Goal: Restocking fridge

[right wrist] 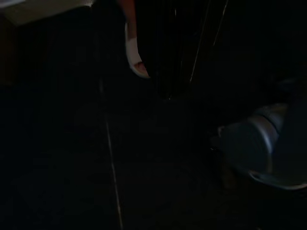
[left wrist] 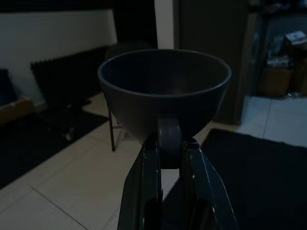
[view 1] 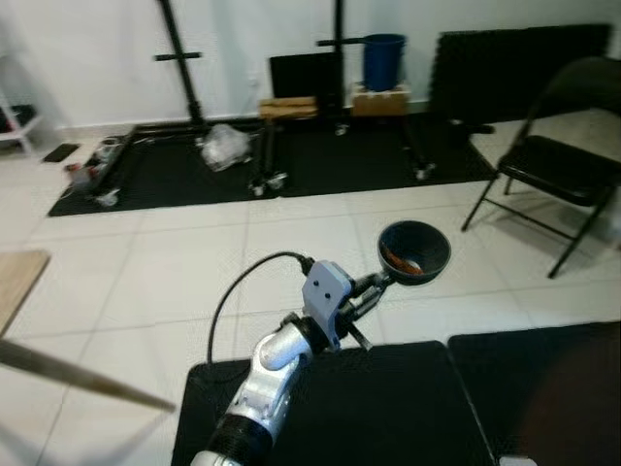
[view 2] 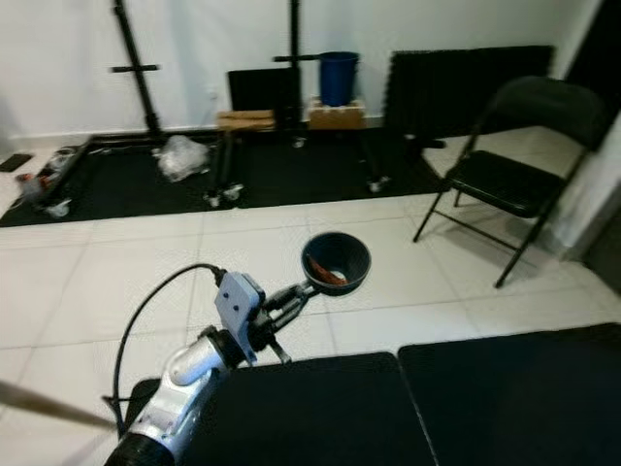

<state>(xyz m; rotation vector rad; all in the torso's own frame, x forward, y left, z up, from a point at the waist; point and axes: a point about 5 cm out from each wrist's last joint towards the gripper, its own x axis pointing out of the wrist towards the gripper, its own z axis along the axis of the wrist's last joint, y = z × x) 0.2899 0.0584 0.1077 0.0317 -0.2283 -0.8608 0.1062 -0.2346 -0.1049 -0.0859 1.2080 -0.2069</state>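
Note first the left gripper (view 1: pixel 376 287): its two black fingers (left wrist: pixel 144 191) are closed on the small handle of a dark bowl (view 1: pixel 413 251), so the jaws are narrow and carrying a load. Your wrist view shows the handle pinched between the finger ends, with the bowl's body standing just beyond and above them, rim up and roughly level. From the head views, the bowl is held out ahead of the robot at the end of the extended silver arm, above the pale tiled floor (view 1: pixel 194 282) and clear of it. Something orange-red (view 1: pixel 403 262) lies at the bottom of the bowl; what it is cannot be told.

Outward from the bowl, a black folding chair (view 1: pixel 563 155) stands to the robot's right, and black floor mats (view 1: pixel 320 408) lie beneath the arm and, further off, by the far wall. On those far mats you see wheeled stands (view 1: pixel 262 146), a blue bucket (view 1: pixel 383 58) and a crumpled clear bag (view 1: pixel 225 146).

The right wrist view is very dark, so the state of the right gripper cannot be told.

As to progress, judge the task to be in its carrying stage: the bowl is secured, but the stowing remains for you to do.
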